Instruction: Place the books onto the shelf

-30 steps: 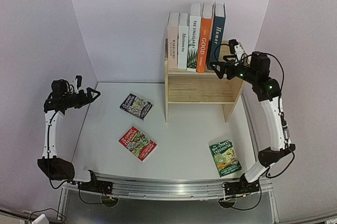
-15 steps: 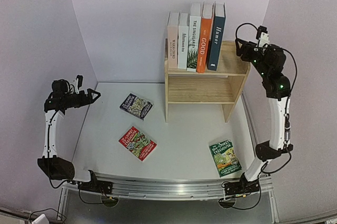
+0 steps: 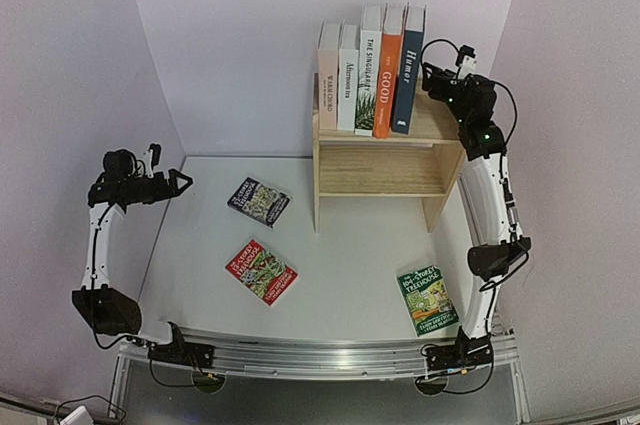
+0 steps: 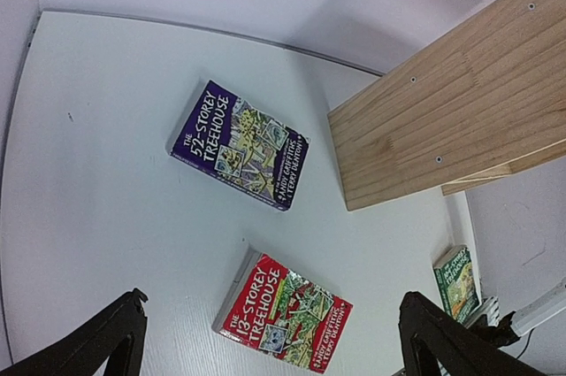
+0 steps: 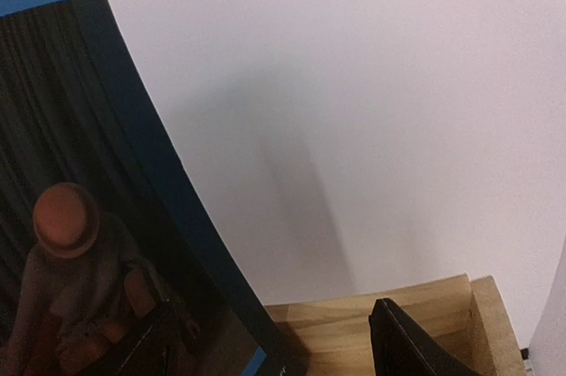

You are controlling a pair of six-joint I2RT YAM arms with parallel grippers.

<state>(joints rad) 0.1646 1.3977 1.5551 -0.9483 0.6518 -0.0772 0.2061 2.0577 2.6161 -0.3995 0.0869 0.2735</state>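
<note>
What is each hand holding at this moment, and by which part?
The left hand is open and empty. The right hand is beside the dark blue "Humor" book on the light wooden shelf; a grip cannot be told.

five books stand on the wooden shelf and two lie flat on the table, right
No, three lie flat on the white table: a purple paperback, a red one and a green one, per the top external view. Five books do stand on the light wooden shelf.

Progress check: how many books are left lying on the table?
3: purple 52-Storey Treehouse far left, red 13-Storey Treehouse near left, green Treehouse book near right. None seems hidden.
</note>
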